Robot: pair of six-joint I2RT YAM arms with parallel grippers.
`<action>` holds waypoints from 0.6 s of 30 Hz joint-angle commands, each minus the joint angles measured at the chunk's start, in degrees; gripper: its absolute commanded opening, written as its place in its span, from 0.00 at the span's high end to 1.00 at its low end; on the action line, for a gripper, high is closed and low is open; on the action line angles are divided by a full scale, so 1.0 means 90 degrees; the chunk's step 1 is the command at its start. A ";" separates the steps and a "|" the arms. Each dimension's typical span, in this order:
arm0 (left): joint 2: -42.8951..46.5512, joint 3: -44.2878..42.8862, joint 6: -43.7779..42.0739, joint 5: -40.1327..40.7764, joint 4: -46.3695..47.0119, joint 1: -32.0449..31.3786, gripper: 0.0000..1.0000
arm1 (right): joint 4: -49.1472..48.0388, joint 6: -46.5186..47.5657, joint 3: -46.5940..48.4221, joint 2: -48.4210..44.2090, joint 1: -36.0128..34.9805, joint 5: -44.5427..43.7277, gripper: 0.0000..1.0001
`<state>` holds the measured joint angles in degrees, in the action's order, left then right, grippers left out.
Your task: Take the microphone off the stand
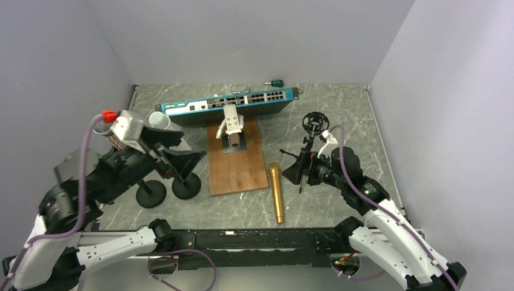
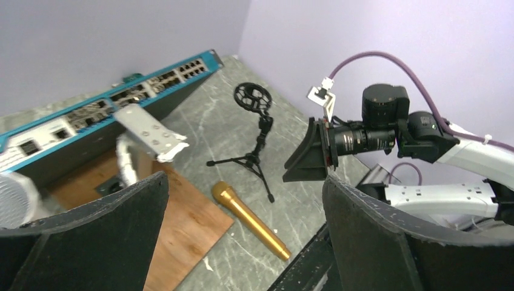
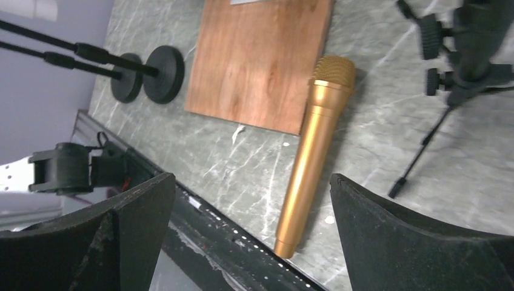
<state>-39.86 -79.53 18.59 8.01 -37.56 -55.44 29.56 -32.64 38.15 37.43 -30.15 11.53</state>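
- Gold microphone [image 1: 277, 193] lies flat on the marbled table [image 1: 345, 115], head toward the far wall, between the wooden board [image 1: 237, 163] and the little tripod stand [image 1: 314, 123]. It is just beside the board's edge and touches neither gripper.
- Black and upright, the stand has an empty ring clip at its top, so the microphone is out of it.
- Judged from this, the removal itself looks done. What remains is for the right gripper to go on toward the microphone and close.
- Right gripper [image 1: 301, 170] hovers low, close beside the stand's legs. Its jaws are spread wide with nothing between them, and its wrist view looks down past both fingers at the microphone on the table.
- Left gripper [image 1: 182, 159] is raised over the left part of the table, also spread wide and empty, pointing across toward the stand.
- Any next move calls for care from the right arm: it should move in without clipping a tripod leg or nudging the microphone, which could roll.
- Farther out, a blue network switch [image 1: 230, 103] runs along the back, and two round black bases [image 1: 151, 194] sit near the left arm.
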 commanded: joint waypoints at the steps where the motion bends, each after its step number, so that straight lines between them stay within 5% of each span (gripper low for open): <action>1: 0.0279 -0.0450 -0.0179 0.0934 -0.0795 -0.0002 0.01 | -0.1493 -0.0452 -0.0137 0.0337 -0.0326 0.0782 0.00; 7: 0.0529 -0.0974 -0.0685 0.1136 -0.1618 -0.0002 0.00 | -0.2246 -0.0140 0.0826 0.1491 -0.2319 -0.0811 0.00; 18: 0.2168 0.0292 -0.0352 0.1379 -0.2264 -0.0009 0.01 | -0.2624 0.1417 0.4646 0.4372 -0.4087 -0.3472 0.00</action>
<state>-23.86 -80.01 13.93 19.29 -55.09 -55.44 9.54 -26.52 66.67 70.52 -63.11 -5.78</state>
